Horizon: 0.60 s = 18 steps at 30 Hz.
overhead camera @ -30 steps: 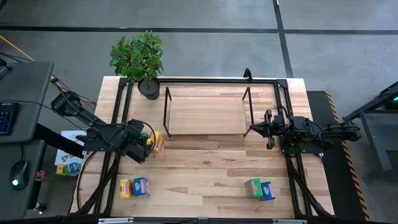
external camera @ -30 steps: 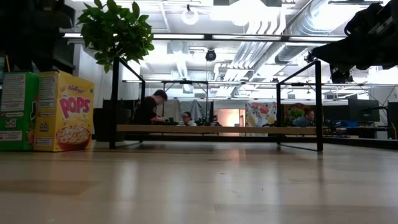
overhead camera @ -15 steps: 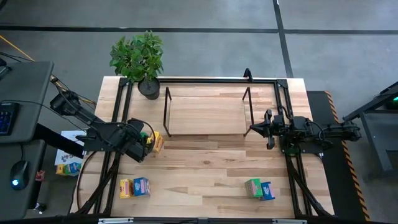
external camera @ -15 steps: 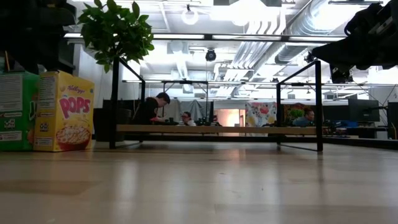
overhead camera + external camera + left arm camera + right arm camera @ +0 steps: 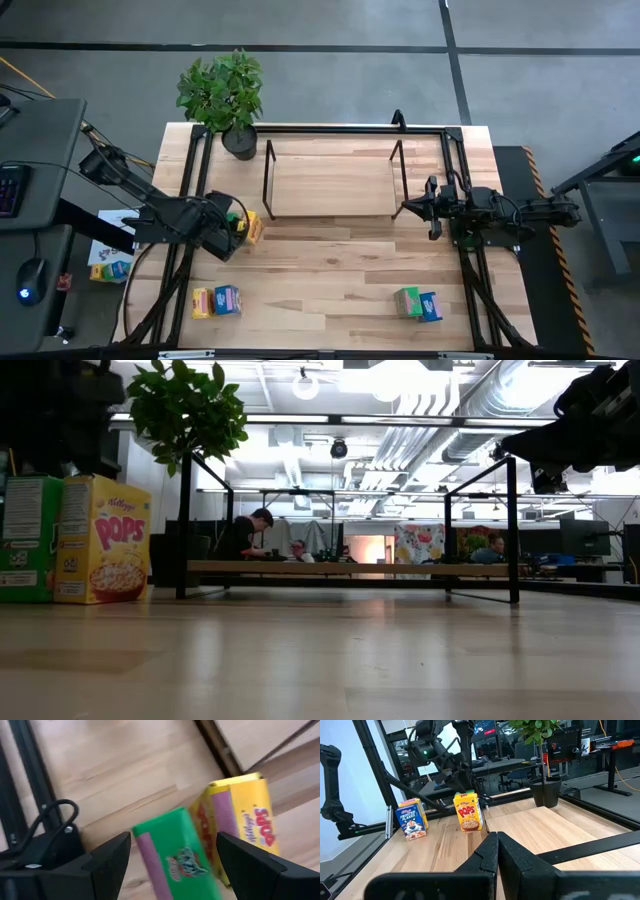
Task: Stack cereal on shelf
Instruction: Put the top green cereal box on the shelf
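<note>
A green cereal box (image 5: pixel 175 857) and a yellow cereal box (image 5: pixel 242 817) stand upright side by side on the table at its left, in front of the shelf's left end. My left gripper (image 5: pixel 173 840) hangs open above them, pointing steeply down. One finger (image 5: pixel 107 865) stands on each side of the green box's top, apart from it. The shelf (image 5: pixel 330 182), black rods around a wooden board, stands at the far middle of the table. My right gripper (image 5: pixel 410 208) waits shut and level at the shelf's right end.
A yellow and a blue box (image 5: pixel 216 300) stand near the front left of the table, and a green and a blue box (image 5: pixel 418 303) near the front right. A potted plant (image 5: pixel 225 95) stands at the far left corner. A black frame (image 5: pixel 190 200) runs round the table's edge.
</note>
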### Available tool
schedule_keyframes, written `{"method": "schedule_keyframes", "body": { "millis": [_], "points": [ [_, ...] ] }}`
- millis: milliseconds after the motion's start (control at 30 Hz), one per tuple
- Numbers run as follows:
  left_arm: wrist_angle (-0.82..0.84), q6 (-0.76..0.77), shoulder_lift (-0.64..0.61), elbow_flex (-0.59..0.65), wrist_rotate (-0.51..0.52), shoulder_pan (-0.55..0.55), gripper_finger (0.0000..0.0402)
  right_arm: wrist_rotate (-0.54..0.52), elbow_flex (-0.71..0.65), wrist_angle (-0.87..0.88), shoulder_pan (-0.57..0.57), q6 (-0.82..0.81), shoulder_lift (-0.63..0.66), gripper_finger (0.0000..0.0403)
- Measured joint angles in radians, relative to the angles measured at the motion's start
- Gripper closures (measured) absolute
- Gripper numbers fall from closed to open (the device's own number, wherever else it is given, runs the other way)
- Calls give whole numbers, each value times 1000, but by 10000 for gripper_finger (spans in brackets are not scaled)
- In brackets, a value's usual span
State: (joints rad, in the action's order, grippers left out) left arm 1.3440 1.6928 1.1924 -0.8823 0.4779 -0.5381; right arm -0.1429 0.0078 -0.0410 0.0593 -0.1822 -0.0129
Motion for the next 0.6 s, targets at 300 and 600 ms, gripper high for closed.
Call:
{"method": "schedule_keyframes", "body": {
  "millis": [300,600],
  "points": [
    [-11,23,0,44,-31,0,115,0,0,0,0,0,0,402],
    [-81,-12,0,44,-22,0,115,0,0,0,0,0,0,402]
  ]
}}
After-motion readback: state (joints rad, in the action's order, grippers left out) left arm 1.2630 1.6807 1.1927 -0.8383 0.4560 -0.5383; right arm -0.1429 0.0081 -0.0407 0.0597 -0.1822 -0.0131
